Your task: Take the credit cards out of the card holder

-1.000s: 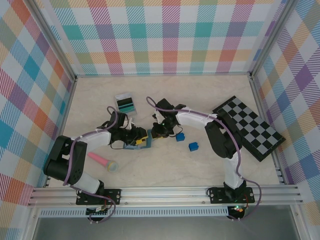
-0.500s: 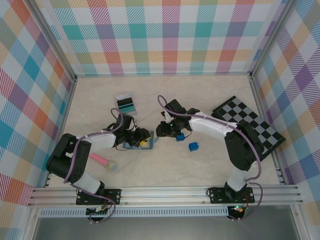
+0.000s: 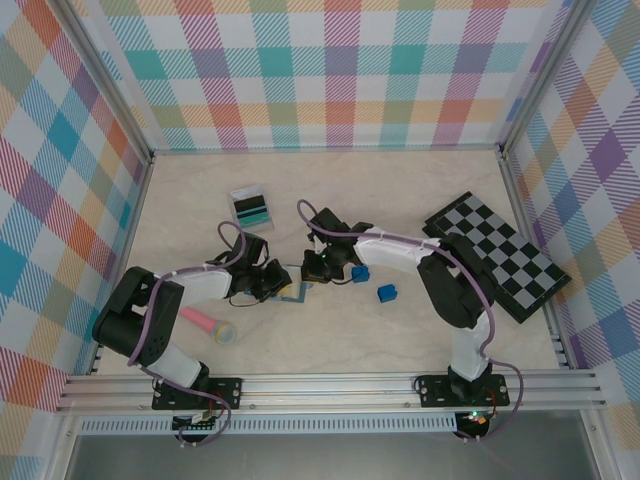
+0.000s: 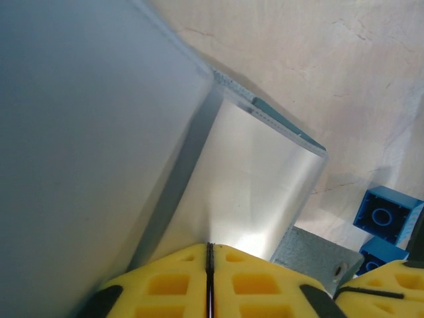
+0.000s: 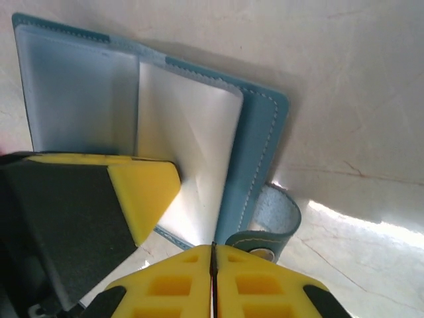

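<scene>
Open holder (image 3: 297, 291) lies flat mid-table between both grippers, just left of cubes (image 3: 360, 274). One teal-green card (image 3: 251, 208) out, flat on table, beyond holder and slightly left, well apart. More cards inside: cannot tell; judge task partly done.

Left gripper (image 4: 209, 255) fully closed, yellow pads meeting at sleeve (image 4: 258, 179) edge; whether anything pinched, cannot tell. Right gripper (image 5: 213, 258) likewise closed, looks empty, just beside snap strap (image 5: 268, 228).

Holder: slate-blue stitched cover, glossy translucent plastic sleeves, thin, likely floppy. Pads blocky, ribbed.
</scene>
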You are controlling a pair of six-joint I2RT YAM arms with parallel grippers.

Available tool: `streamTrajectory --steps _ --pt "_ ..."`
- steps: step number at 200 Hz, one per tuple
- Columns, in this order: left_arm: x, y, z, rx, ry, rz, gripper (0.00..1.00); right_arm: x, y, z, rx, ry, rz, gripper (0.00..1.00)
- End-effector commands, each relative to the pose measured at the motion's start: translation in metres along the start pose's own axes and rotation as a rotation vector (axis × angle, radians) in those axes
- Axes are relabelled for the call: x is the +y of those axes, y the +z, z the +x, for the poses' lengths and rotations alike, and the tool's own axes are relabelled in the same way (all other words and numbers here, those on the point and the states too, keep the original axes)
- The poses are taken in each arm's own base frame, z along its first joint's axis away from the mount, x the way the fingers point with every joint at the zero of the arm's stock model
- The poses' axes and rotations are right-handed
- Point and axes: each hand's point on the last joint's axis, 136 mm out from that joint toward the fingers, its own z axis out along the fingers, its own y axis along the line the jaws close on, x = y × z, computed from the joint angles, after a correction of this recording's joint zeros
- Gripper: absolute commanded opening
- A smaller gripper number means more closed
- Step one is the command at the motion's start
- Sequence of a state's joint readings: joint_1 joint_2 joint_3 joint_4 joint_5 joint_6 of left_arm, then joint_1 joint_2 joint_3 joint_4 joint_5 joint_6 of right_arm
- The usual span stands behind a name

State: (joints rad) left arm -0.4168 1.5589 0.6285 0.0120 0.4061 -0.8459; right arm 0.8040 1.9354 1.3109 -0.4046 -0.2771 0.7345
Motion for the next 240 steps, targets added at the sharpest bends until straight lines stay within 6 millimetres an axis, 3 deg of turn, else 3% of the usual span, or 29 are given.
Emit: streamTrajectory --steps 1,42,62,97,141,171,208,240 --pt "0.027 0.007 0.015 0.036 -0.021 -0.092 0.06 0.003 -0.011 -0.017 -0.064 0.045 0.034 0.11" --pt "0.029 0.007 0.018 0.05 -0.019 -0.099 0.01 -0.001 -0.048 -0.036 -0.232 0.03 0.132 0.19" --pt "0.028 0.007 0.017 0.044 -0.025 -0.096 0.0 0.013 -0.052 -0.037 -0.24 -0.011 0.115 0.23" --pt "0.027 0.007 0.016 0.038 -0.019 -0.092 0.0 0.031 -0.025 -0.027 -0.165 0.013 0.06 0.24" --pt "0.034 0.005 0.017 0.033 -0.017 -0.122 0.0 0.023 0.003 -0.015 -0.102 0.066 0.069 0.1" --pt "0.032 0.005 0.016 0.029 -0.023 -0.116 0.0 0.018 0.017 -0.01 -0.06 0.085 0.077 0.06" --pt "0.022 -0.002 0.013 0.017 -0.03 -0.097 0.0 0.001 0.032 -0.007 -0.032 0.111 0.136 0.05" --pt "-0.005 -0.019 0.01 0.017 -0.033 -0.038 0.03 -0.008 0.041 -0.005 -0.011 0.098 0.166 0.04"
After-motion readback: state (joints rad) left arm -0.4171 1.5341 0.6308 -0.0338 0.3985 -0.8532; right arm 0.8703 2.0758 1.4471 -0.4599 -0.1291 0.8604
